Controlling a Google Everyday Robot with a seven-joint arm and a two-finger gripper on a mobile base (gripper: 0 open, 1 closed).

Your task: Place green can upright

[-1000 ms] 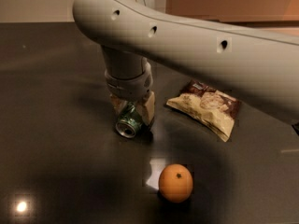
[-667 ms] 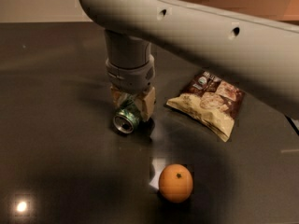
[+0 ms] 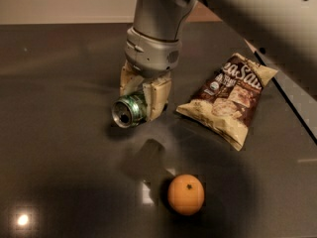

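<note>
The green can lies on its side, its silver top facing the camera, at the left centre of the dark table. My gripper hangs straight down from the grey arm, and its two cream fingers are shut on the can's body, one on each side. The can seems slightly raised off the table, tilted with its top toward the lower left.
A brown and cream chip bag lies to the right of the can. An orange sits in front, near the lower middle. The table's right edge runs diagonally at the far right.
The arm has shifted. The gripper stays closed on the can, which now looks lifted and tilted a little.
</note>
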